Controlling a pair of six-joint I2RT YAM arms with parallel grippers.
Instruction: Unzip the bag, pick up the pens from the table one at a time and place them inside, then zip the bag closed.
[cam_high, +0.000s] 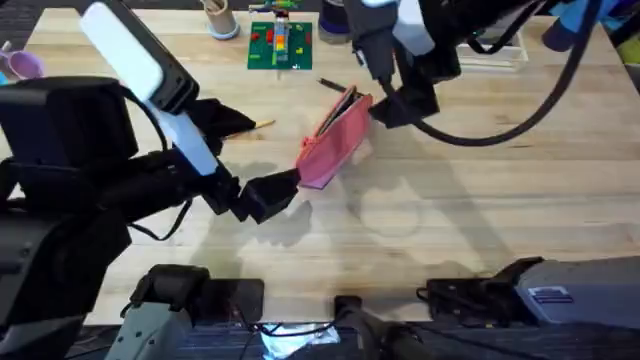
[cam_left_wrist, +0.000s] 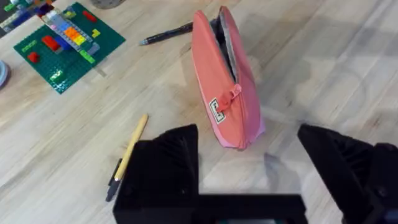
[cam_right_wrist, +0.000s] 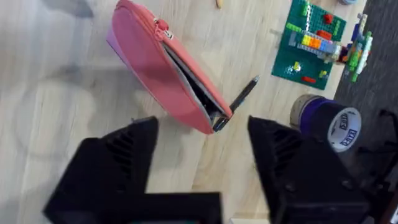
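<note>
Since the bag (cam_high: 335, 142) lies mid-table with its zip already parted, the left gripper (cam_left_wrist: 249, 162) — fingers spread wide, empty — should stay put by the tan pen (cam_left_wrist: 129, 152) just left. The right gripper (cam_right_wrist: 202, 158), likewise agape and empty at the bag's far end, could steady it — the black pen (cam_left_wrist: 166, 34) lies beyond.

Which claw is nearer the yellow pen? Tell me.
Left. The left claw sits just beside the yellow pen; the right claw is beyond the bag, at its far end.

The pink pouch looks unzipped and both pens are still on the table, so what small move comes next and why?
Probably close the open right gripper at the pouch's far end. The pouch gapes open, and the black pen lies farther off by the pouch's far end.
</note>
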